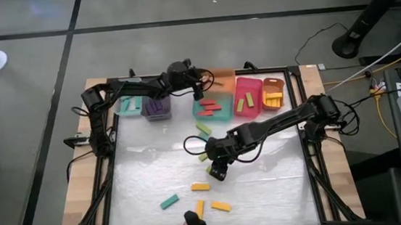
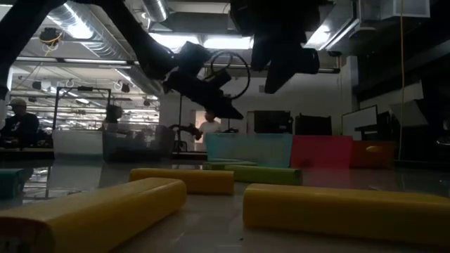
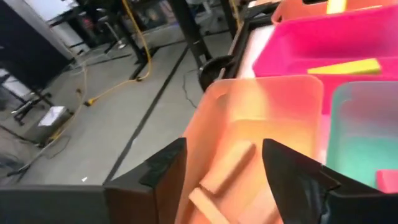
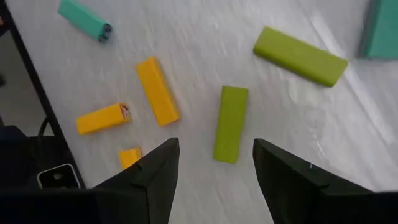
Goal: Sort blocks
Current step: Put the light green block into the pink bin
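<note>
Left gripper (image 1: 199, 92) is at the far row of bins, hanging over the pale orange bin (image 3: 261, 106). Fingers (image 3: 165, 171) apart, nothing between them. In the left wrist view two peach-brown blocks (image 3: 227, 168) lie on that bin's floor directly below the open jaws, one crossing the other. Not touching the fingers as far as I can tell.

Neighbouring bins: pink bin (image 1: 247, 94) holds two olive blocks (image 1: 241, 104), teal bin (image 1: 209, 110) holds red blocks (image 1: 212, 108), orange bin (image 1: 274, 91) holds yellow ones, purple bin (image 1: 155, 106) and a light teal bin (image 1: 128, 104) sit at the left end of the row.

Right gripper (image 1: 218, 172) is mid-table, well above the white mat (image 1: 148, 175), fingers (image 4: 155, 168) spread and empty. In the right wrist view a green block (image 4: 231, 124) lies flat on the mat, lined up with the gap between the jaws, ahead of the tips, no contact. A second, lighter green block (image 4: 300, 56) lies further ahead, off to one side.

Loose blocks on the near part of the mat: yellow block (image 1: 200, 187) just beside the right gripper, two more yellow ones (image 1: 220, 206) nearer the front edge, and a teal block (image 1: 169, 201) left of them. A further green block and a teal one lie between the right gripper and the teal bin.
</note>
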`<state>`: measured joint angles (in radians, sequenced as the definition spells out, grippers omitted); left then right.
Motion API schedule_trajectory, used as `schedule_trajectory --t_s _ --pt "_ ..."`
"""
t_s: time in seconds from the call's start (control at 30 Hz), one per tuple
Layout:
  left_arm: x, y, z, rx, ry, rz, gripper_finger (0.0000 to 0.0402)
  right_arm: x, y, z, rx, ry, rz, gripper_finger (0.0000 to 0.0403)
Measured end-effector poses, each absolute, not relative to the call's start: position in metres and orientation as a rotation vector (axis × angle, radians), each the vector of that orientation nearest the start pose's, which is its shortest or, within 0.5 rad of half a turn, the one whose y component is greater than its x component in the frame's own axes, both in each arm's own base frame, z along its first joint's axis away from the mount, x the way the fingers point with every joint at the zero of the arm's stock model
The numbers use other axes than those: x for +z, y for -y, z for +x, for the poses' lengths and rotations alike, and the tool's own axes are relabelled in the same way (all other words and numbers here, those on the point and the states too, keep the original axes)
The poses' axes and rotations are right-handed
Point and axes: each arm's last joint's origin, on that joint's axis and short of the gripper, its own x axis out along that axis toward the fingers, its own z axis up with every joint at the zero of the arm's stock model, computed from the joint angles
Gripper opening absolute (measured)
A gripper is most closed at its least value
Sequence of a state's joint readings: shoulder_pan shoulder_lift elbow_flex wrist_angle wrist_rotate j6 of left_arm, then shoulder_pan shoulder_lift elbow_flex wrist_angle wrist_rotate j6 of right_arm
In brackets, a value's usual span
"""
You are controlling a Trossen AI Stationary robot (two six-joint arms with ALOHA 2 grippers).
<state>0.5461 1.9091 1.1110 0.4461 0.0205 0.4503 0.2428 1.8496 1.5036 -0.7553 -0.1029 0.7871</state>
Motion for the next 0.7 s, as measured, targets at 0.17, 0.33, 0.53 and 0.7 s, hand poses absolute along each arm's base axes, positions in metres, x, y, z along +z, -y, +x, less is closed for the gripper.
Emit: schedule_trajectory --t_s 0.17,0.33,0.53,0.7 --pt "0.216 -0.209 0.347 0.458 -0.389 0.387 0.0205 0.232 -0.099 0.38 -0.143 -1.198 0.678 0.0205" --pt "0.249 -0.201 0.334 0.481 -0.347 0.377 0.0195 0.222 -0.103 0.384 -0.15 -1.214 0.68 0.0205" --pt "0.282 -0.187 0.311 0.487 -0.367 0.261 0.0195 0.218 -0.104 0.386 -0.178 -1.2 0.651 0.0205" --pt "0.302 -0.168 0.289 0.478 -0.41 0.122 0.0191 0.208 -0.104 0.391 -0.212 -1.192 0.629 0.0205"
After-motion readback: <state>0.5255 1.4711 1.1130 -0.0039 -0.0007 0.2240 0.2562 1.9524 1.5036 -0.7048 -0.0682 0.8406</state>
